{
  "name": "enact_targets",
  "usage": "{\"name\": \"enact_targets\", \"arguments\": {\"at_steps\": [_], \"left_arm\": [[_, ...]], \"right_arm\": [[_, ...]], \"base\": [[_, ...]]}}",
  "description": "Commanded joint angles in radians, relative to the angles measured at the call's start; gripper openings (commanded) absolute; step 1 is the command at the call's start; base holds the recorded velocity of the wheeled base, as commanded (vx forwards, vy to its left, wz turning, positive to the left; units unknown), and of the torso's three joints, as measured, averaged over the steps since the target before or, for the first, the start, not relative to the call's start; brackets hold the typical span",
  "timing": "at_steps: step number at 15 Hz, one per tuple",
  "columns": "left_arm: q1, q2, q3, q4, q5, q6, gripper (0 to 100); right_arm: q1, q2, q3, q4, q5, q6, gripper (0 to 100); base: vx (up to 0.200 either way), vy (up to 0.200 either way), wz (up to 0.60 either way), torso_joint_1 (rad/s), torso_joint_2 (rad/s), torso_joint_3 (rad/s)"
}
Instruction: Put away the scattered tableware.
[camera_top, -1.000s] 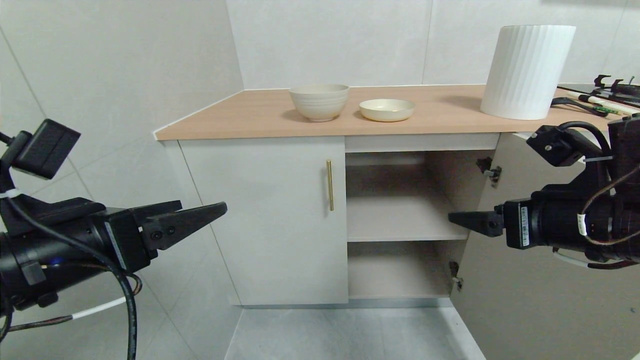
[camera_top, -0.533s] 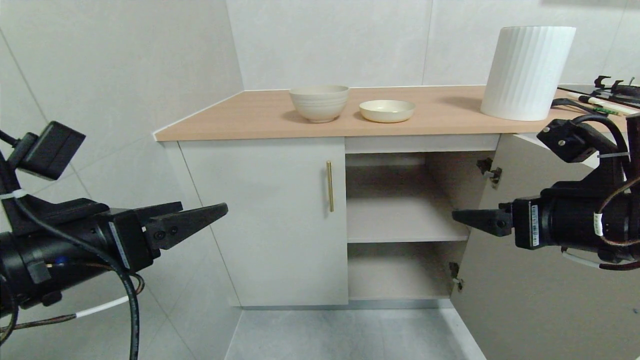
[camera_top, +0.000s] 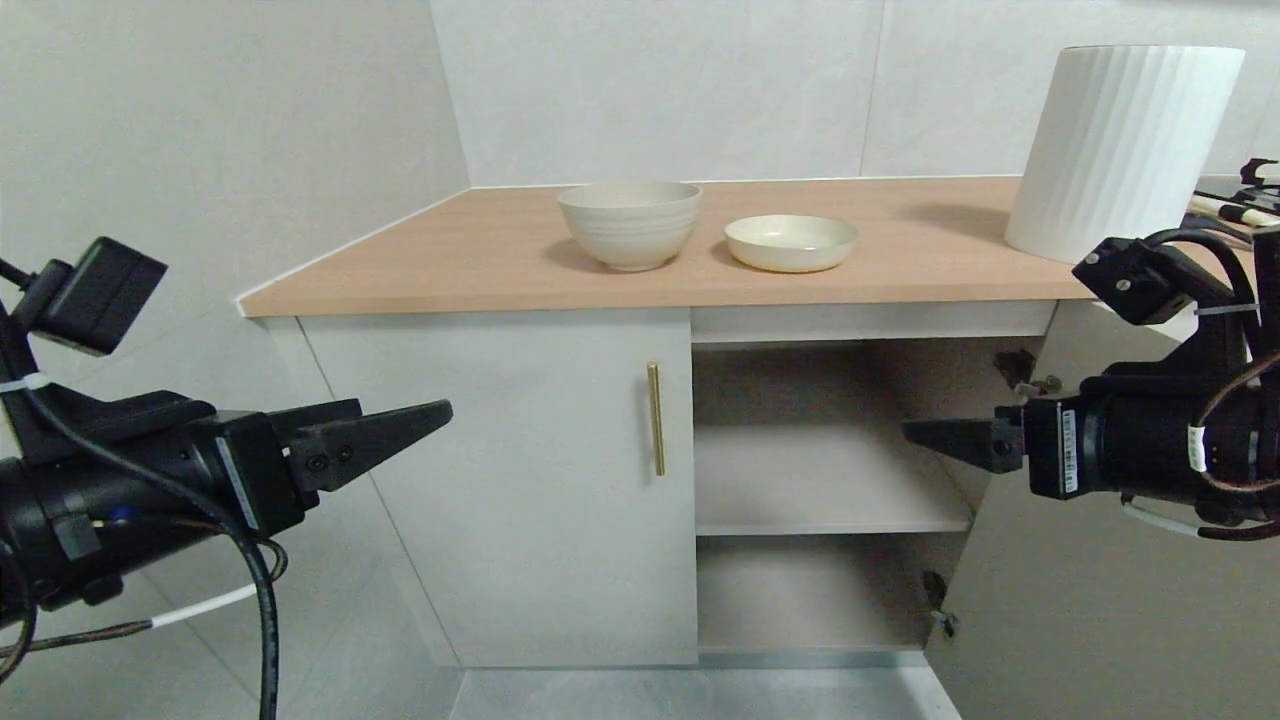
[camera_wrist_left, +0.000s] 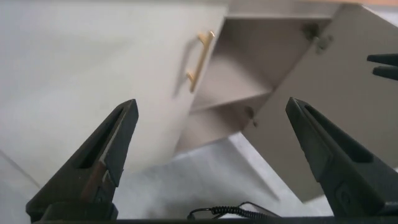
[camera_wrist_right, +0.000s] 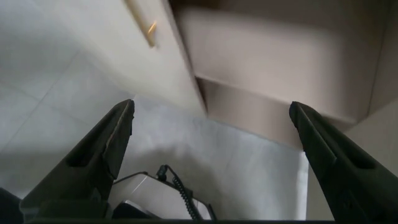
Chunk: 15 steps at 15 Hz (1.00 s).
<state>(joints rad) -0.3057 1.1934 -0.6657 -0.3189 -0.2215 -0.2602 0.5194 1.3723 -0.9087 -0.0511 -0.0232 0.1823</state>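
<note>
left gripper (camera_top: 405, 415) lower left, fingers spread | wood countertop (camera_top: 450, 262) upper centre against tiled wall (camera_top: 650, 90): bowl (camera_top: 629, 222), shallow dish (camera_top: 791, 241) just right of it | ribbed white vessel (camera_top: 1125, 150) upper right | right gripper (camera_top: 925, 438) mid right, fingers spread, by open cabinet shelf (camera_top: 810, 495)

The black left arm (camera_top: 100, 500) is held out level on the robot's left, a boxy black wrist camera (camera_top: 95, 295) above it. Its black wedge-fingered left gripper (camera_top: 405, 410) points forward, jaws spread wide. The black right arm (camera_top: 1150, 460) lies level opposite; its right gripper (camera_top: 915, 433) points inward, jaws equally wide apart.
</note>
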Motion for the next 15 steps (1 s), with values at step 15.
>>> {"name": "enact_targets", "arguments": {"at_steps": [15], "left_arm": [[0.000,-0.015,0.002,0.000,-0.001,-0.002,100]], "right_arm": [[-0.004,-0.064,0.042,-0.006,0.114,-0.020,100]], "base": [[0.147,0.000,0.00,0.001,0.00,0.001]]}}
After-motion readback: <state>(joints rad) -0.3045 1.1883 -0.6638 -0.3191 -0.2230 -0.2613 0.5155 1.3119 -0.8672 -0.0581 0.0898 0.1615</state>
